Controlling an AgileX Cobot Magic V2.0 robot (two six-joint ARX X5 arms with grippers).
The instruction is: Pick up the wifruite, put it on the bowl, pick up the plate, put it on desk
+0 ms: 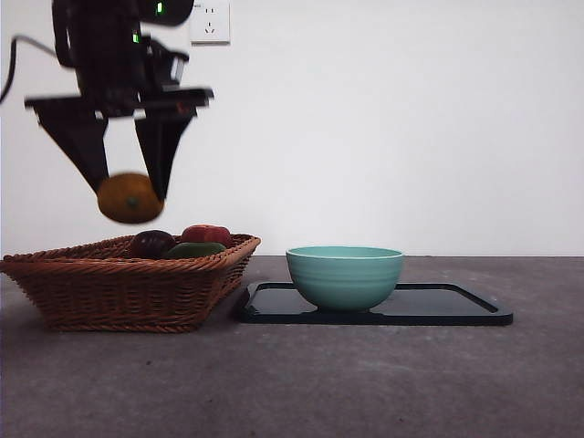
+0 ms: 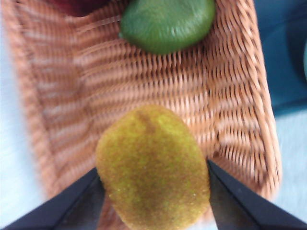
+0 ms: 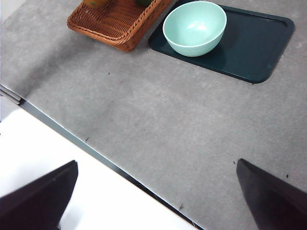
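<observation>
the left gripper [image 1: 130, 193] is hanging in the air above the near end of the brown woven wicker basket [image 1: 128, 292], its two black jaws closing on the small oval orange-brown matte wifruite [image 1: 130, 198], which is sitting between the jaw tips clear of the basket rim. in the left wrist view the wifruite [image 2: 153, 167] is filling the gap between the jaws, with the basket floor [image 2: 144, 91] below it and a green oval fruit [image 2: 167, 21] lying at the basket's far end. in the front view a dark purple round fruit [image 1: 151, 243], a green fruit [image 1: 194, 249] and a reddish fruit [image 1: 208, 234] are resting inside the basket. just beside the basket, the glossy teal-green ceramic bowl [image 1: 345, 276] is standing upright on a flat dark rectangular tray [image 1: 456, 306], and both are resting on the dark grey-brown matte desk [image 1: 292, 383]. the right gripper [image 3: 156, 201] is waiting well apart from these things, over the desk's near edge, with its jaws spread wide and holding nothing; its view is taking in the bowl [image 3: 194, 28], the tray [image 3: 254, 43] and the basket corner [image 3: 115, 24].
</observation>
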